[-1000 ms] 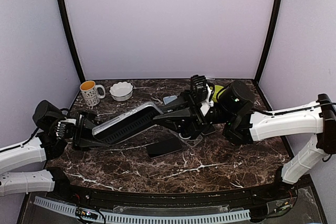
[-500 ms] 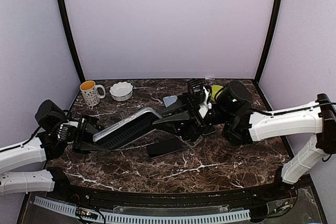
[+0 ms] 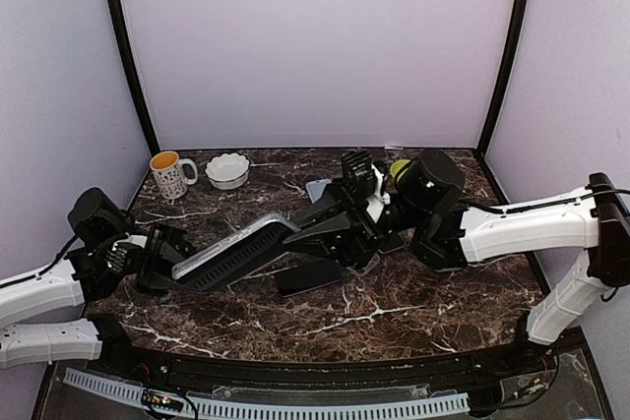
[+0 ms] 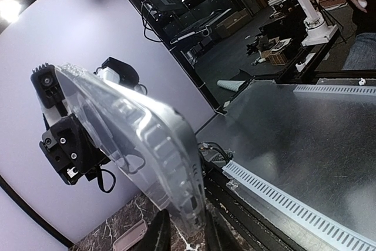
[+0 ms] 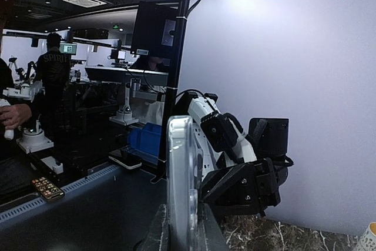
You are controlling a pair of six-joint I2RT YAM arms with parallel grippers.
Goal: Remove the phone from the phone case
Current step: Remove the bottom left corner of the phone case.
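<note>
A brown stone table [image 3: 394,312] sits in front of me. At the far left stand one mug [image 3: 169,174] with an orange inside and one white bowl [image 3: 227,170], side by side. More to the right, at the far edge, lie a small blue thing [image 3: 317,187] and one green ball [image 3: 399,168]. The right arm hides part of the ball. I cannot tell what the blue thing is.

One clear case [image 3: 236,253] hangs in the air over the middle of the table. It is tilted, low on the left and high on the right. One dark flat phone [image 3: 309,276] lies on the table under the high end of the case, a bit nearer to me. The phone is out of the case and does not touch it. The case and the right arm shade part of it.

There are two grippers. The left gripper [image 3: 169,261] has its jaws part open around the low left end of the case, one finger [image 4: 158,234] on each side. The right gripper [image 3: 320,223] has its jaws squeezed tight on the high right end. From its own camera the case [image 5: 182,174] stands on edge between the two fingers [image 5: 154,234].
</note>
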